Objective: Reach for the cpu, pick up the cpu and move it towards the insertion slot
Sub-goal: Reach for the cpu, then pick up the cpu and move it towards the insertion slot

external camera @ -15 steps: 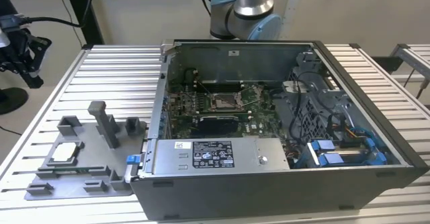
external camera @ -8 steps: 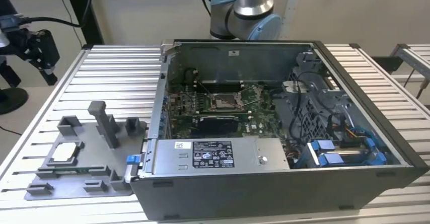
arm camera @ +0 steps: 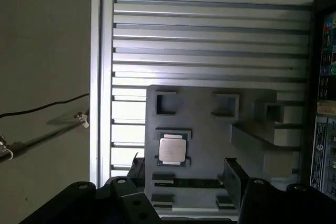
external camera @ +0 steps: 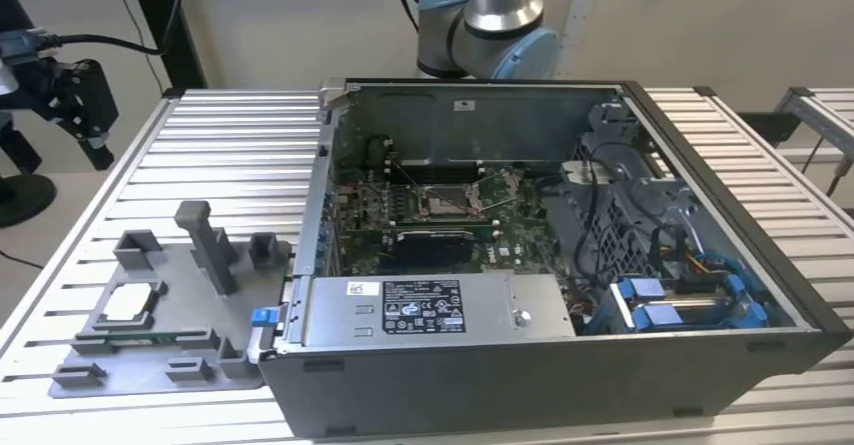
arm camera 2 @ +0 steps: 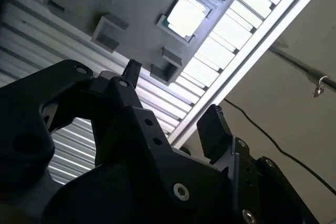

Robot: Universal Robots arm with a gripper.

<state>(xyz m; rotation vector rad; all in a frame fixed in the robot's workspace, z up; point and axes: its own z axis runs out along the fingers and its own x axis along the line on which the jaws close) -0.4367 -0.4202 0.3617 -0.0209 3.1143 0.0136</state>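
The cpu (external camera: 130, 303) is a pale square chip lying flat in a recess of the grey fixture plate (external camera: 158, 377), at the exterior view's left, outside the computer case. Both wrist views show the cpu (arm camera: 172, 148) (arm camera 2: 185, 16) below my gripper (arm camera: 184, 174) (arm camera 2: 172, 100). The black fingers (arm camera: 233, 179) stand apart, open, with nothing between them and well above the plate. The insertion slot (external camera: 447, 200) is a silver-framed socket on the green board inside the case, with its thin lever beside it.
The open computer case (external camera: 707, 255) holds a silver power supply (external camera: 427, 310), cables and blue connectors (external camera: 654, 305). Grey blocks (external camera: 207, 245) stand up from the fixture plate. The slatted metal table (external camera: 227, 145) ends near the plate. The arm's base (external camera: 487, 25) rises behind the case.
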